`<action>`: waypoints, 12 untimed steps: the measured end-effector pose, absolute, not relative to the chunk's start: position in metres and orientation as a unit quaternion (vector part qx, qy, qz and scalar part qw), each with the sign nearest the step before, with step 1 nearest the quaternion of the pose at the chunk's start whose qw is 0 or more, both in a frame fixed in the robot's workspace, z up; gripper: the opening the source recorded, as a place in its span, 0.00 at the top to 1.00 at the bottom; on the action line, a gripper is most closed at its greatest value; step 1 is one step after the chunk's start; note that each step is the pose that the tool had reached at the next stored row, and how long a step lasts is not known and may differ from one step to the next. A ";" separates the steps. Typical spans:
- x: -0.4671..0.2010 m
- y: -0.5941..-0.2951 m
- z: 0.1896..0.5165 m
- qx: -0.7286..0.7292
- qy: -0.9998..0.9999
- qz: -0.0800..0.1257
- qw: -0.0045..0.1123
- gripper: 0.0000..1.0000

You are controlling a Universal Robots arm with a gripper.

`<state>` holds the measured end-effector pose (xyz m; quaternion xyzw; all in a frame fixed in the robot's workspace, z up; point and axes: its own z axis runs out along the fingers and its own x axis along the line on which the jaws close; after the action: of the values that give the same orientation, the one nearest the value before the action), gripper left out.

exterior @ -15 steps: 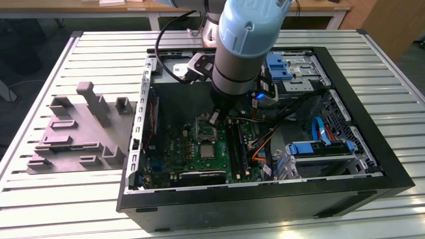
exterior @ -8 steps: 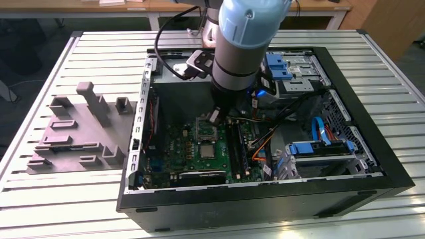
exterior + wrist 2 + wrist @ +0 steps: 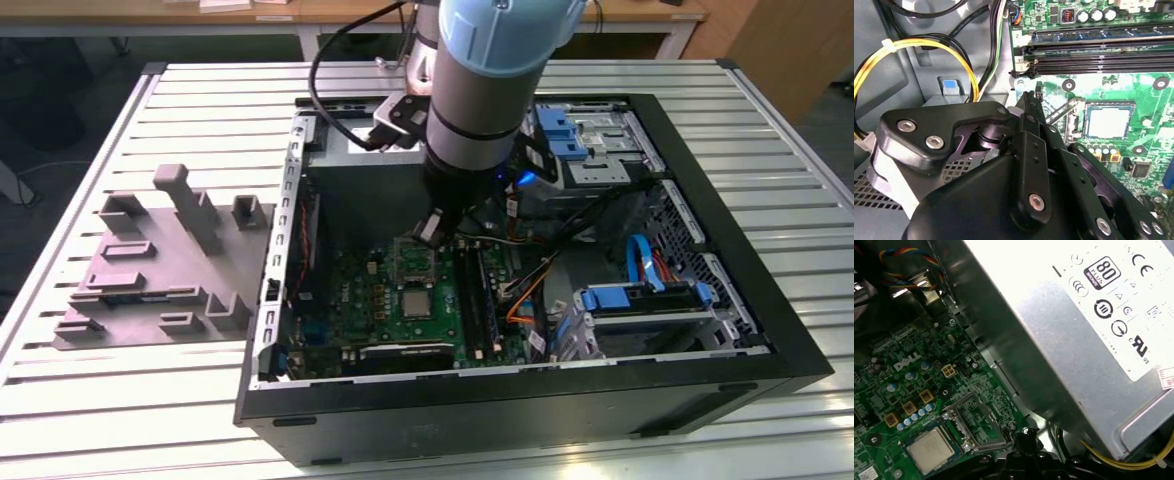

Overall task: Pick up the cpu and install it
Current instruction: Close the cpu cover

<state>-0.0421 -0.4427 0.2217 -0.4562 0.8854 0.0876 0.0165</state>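
Observation:
The cpu (image 3: 418, 301), a small silvery square, lies flat in the socket of the green motherboard (image 3: 354, 300); it also shows in both wrist views (image 3: 1107, 122) (image 3: 930, 450). The socket's metal frame (image 3: 976, 422) stands swung open beside it, with a thin lever (image 3: 1061, 112) sticking up. My gripper (image 3: 430, 232) hangs inside the computer case just above that open frame, beside the chip and apart from it. Its black fingers (image 3: 1029, 125) are shut together to a narrow tip (image 3: 1026, 436) with nothing between them.
The silver power supply box (image 3: 1079, 330) sits close beside the gripper. Memory slots (image 3: 1094, 47) and yellow cables (image 3: 919, 47) run nearby. Blue drive cages (image 3: 641, 295) fill the case at the exterior view's right. A grey plastic tray (image 3: 160, 270) rests on the table outside the case.

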 end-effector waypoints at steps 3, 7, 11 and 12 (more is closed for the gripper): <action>-0.042 -0.443 0.222 -0.456 0.885 0.087 0.017 0.89; -0.042 -0.443 0.222 -0.456 0.885 0.087 0.016 0.89; -0.042 -0.443 0.222 -0.456 0.885 0.087 0.016 0.89; -0.042 -0.443 0.223 -0.456 0.886 0.087 0.016 0.89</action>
<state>-0.0423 -0.4426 0.2229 -0.4562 0.8855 0.0865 0.0161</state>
